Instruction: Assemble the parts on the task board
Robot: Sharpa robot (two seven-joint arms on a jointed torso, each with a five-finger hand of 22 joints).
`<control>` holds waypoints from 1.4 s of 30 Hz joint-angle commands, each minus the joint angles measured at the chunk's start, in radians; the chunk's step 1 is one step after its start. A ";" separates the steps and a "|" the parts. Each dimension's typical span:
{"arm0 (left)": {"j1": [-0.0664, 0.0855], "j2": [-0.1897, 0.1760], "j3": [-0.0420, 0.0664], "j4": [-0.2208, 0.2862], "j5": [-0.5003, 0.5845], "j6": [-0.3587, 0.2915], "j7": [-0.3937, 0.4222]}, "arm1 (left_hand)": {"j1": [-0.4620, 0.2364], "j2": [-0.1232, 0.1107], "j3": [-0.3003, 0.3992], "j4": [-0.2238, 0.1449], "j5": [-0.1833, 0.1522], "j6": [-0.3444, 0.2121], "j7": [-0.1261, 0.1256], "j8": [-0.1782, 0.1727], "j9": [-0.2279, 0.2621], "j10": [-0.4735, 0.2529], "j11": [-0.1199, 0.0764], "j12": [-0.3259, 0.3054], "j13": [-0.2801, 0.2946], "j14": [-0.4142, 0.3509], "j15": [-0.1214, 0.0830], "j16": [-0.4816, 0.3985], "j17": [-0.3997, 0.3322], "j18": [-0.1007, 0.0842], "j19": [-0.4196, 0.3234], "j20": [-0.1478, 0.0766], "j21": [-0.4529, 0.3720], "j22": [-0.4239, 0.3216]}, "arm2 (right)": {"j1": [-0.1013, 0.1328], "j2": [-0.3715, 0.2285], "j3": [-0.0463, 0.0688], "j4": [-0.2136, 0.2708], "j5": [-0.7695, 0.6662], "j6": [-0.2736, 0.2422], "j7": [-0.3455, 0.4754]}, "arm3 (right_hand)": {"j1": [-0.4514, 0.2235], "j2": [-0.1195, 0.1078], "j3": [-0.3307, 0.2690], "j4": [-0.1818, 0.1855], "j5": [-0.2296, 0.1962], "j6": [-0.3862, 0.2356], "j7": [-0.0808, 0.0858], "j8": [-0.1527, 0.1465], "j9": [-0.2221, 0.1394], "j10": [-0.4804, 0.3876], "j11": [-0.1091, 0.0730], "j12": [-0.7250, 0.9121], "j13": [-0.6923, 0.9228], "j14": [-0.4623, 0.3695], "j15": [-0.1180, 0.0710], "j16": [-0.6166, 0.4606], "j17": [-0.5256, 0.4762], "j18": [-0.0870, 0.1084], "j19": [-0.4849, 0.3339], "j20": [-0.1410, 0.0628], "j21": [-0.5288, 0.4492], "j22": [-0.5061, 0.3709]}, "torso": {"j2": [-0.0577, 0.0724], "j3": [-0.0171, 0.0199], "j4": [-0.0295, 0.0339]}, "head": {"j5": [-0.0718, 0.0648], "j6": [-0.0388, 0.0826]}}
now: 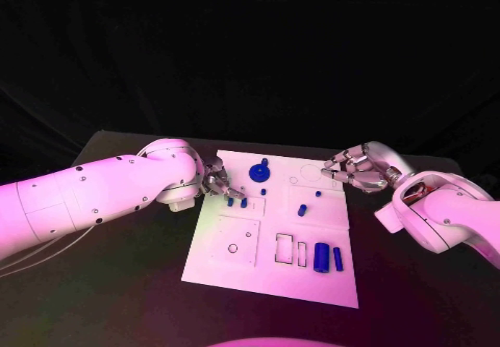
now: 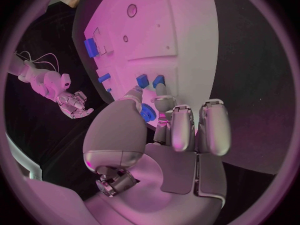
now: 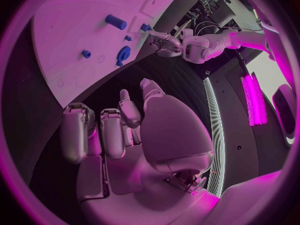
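Note:
The white task board (image 1: 273, 269) lies in the middle of the table. On its far part stands a round blue part (image 1: 259, 172), and two small blue pegs (image 1: 238, 202) are by the left edge. My left hand (image 1: 222, 184) hovers just over those pegs, fingers apart, holding nothing. From the left wrist, the pegs (image 2: 150, 80) lie past my fingertips (image 2: 164, 101) and the round part (image 2: 147, 112) shows between thumb and fingers. Two blue cylinders (image 1: 329, 257) lie at the board's near right. My right hand (image 1: 354, 170) hangs empty beside the far right corner, fingers loosely bent.
Smaller blue parts (image 1: 302, 210) (image 1: 318, 194) (image 1: 264, 191) sit mid-board. Rectangular recesses (image 1: 285, 248) and a square plate with a hole (image 1: 238, 238) mark the near half. Black table (image 1: 125, 289) surrounds the board. In the right wrist view my left hand (image 3: 164, 42) shows beyond the board (image 3: 75, 35).

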 commanded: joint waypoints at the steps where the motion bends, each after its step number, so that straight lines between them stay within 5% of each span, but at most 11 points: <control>1: 0.008 -0.010 0.008 0.015 0.030 -0.057 0.015 | 0.028 0.000 -0.010 0.000 0.004 -0.011 0.005 -0.007 0.000 -0.017 0.004 -0.017 -0.021 0.043 -0.001 -0.005 0.027 -0.005 -0.006 -0.003 -0.010 -0.012 | -0.001 -0.001 0.000 -0.003 -0.003 0.010 0.003 | 0.003 0.005 -0.007 0.001 0.004 -0.007 0.001 0.006 0.001 -0.004 -0.003 -0.003 -0.001 0.055 -0.006 -0.006 0.046 0.018 -0.006 0.000 -0.007 0.113 | -0.001 0.0006 -0.0012 | 0.001 0.000; 5: 0.032 -0.023 0.017 0.028 0.044 -0.077 0.023 | 0.059 0.007 -0.030 0.001 0.004 -0.045 0.020 -0.020 -0.005 -0.073 0.017 -0.081 -0.102 0.039 0.009 -0.012 0.020 0.010 -0.038 0.002 -0.062 -0.086 | -0.001 0.000 0.000 -0.005 -0.003 0.010 0.002 | 0.003 0.005 -0.007 0.001 0.004 -0.007 0.001 0.006 0.001 -0.004 -0.003 -0.003 -0.001 0.055 -0.006 -0.006 0.046 0.018 -0.006 0.000 -0.007 0.113 | 0.000 0.0016 0.0001 | 0.000 0.003; 10: 0.051 -0.030 0.020 0.042 0.056 -0.116 0.073 | 0.135 0.026 -0.042 0.000 0.004 -0.106 0.051 -0.044 -0.026 -0.176 0.046 -0.165 -0.205 0.008 0.034 -0.071 -0.037 0.044 -0.118 0.016 -0.199 -0.262 | -0.001 0.003 0.000 -0.007 -0.003 0.010 0.001 | 0.004 0.005 -0.007 0.001 0.004 -0.007 0.001 0.006 0.001 -0.005 -0.003 -0.004 -0.002 0.055 -0.006 -0.006 0.046 0.018 -0.006 0.000 -0.007 0.112 | 0.000 0.0009 0.0010 | 0.001 0.006; 13: 0.054 -0.021 0.017 0.044 0.070 -0.159 0.154 | 0.248 0.040 -0.011 -0.022 0.007 -0.162 0.078 -0.071 -0.053 -0.253 0.069 -0.206 -0.233 -0.037 0.054 -0.145 -0.109 0.079 -0.212 0.032 -0.360 -0.456 | -0.001 0.004 0.000 -0.007 -0.002 0.009 0.002 | 0.004 0.005 -0.007 0.001 0.004 -0.007 0.001 0.006 0.001 -0.005 -0.003 -0.004 -0.002 0.055 -0.006 -0.006 0.046 0.018 -0.006 0.000 -0.007 0.112 | 0.000 0.0004 0.0014 | -0.002 0.009; 15: 0.053 -0.012 0.009 0.047 0.058 -0.200 0.220 | 0.316 0.039 0.016 -0.042 0.010 -0.179 0.087 -0.083 -0.067 -0.279 0.076 -0.225 -0.248 -0.054 0.060 -0.166 -0.131 0.088 -0.240 0.040 -0.411 -0.512 | -0.001 0.005 0.000 -0.007 -0.001 0.009 0.003 | 0.004 0.006 -0.007 0.001 0.004 -0.007 0.001 0.006 0.001 -0.005 -0.003 -0.005 -0.002 0.055 -0.006 -0.007 0.045 0.018 -0.007 0.000 -0.009 0.111 | 0.001 -0.0003 0.0008 | -0.003 0.010; 18: 0.047 -0.001 -0.002 0.049 0.018 -0.253 0.293 | 0.369 0.020 0.049 -0.043 0.010 -0.190 0.103 -0.119 -0.107 -0.317 0.088 -0.257 -0.276 -0.073 0.073 -0.180 -0.149 0.092 -0.253 0.050 -0.446 -0.545 | -0.001 0.006 0.000 -0.008 0.000 0.009 0.004 | 0.004 0.006 -0.007 0.001 0.004 -0.007 0.001 0.006 0.001 -0.006 -0.003 -0.005 -0.003 0.055 -0.006 -0.007 0.044 0.019 -0.008 0.000 -0.011 0.110 | 0.001 -0.0007 -0.0001 | -0.006 0.013; 23: 0.022 0.032 -0.026 0.037 -0.112 -0.370 0.440 | 0.454 -0.048 0.140 -0.025 0.011 -0.149 0.106 -0.217 -0.221 -0.350 0.099 -0.364 -0.384 -0.124 0.084 -0.235 -0.217 0.107 -0.286 0.063 -0.541 -0.640 | -0.002 0.009 0.000 -0.008 0.002 0.008 0.008 | 0.004 0.006 -0.007 0.001 0.004 -0.007 0.001 0.007 0.001 -0.008 -0.003 -0.007 -0.005 0.054 -0.006 -0.009 0.041 0.019 -0.010 0.000 -0.014 0.108 | 0.001 -0.0008 -0.0008 | -0.013 0.018; 28: -0.008 0.068 -0.043 0.000 -0.232 -0.420 0.507 | 0.463 -0.099 0.200 -0.011 0.010 -0.119 0.110 -0.277 -0.286 -0.352 0.106 -0.439 -0.465 -0.140 0.089 -0.265 -0.261 0.110 -0.282 0.067 -0.566 -0.663 | -0.002 0.011 0.000 -0.008 0.003 0.006 0.012 | 0.004 0.006 -0.007 0.001 0.004 -0.007 0.001 0.007 0.001 -0.008 -0.003 -0.008 -0.006 0.054 -0.006 -0.009 0.041 0.020 -0.011 0.000 -0.015 0.107 | 0.002 -0.0011 -0.0015 | -0.021 0.021; 31: -0.025 0.087 -0.047 -0.015 -0.286 -0.419 0.509 | 0.447 -0.119 0.210 -0.006 0.008 -0.106 0.113 -0.296 -0.308 -0.349 0.112 -0.461 -0.494 -0.119 0.092 -0.243 -0.251 0.100 -0.245 0.069 -0.522 -0.611 | -0.003 0.011 0.000 -0.008 0.003 0.006 0.013 | 0.004 0.006 -0.007 0.001 0.004 -0.008 0.001 0.006 0.001 -0.010 -0.003 -0.010 -0.008 0.054 -0.006 -0.010 0.040 0.020 -0.012 0.000 -0.017 0.106 | 0.002 -0.0005 -0.0008 | -0.023 0.021; 42: -0.056 0.154 -0.052 -0.087 -0.392 -0.346 0.464 | 0.432 -0.139 0.254 -0.018 0.008 -0.060 0.113 -0.351 -0.368 -0.369 0.129 -0.554 -0.594 -0.079 0.101 -0.185 -0.235 0.076 -0.172 0.077 -0.409 -0.479 | -0.004 0.013 0.000 -0.007 0.003 0.004 0.013 | 0.004 0.006 -0.007 0.001 0.004 -0.008 0.001 0.006 0.001 -0.010 -0.003 -0.010 -0.008 0.054 -0.006 -0.010 0.040 0.020 -0.012 0.000 -0.017 0.106 | 0.002 -0.0006 -0.0035 | -0.027 0.018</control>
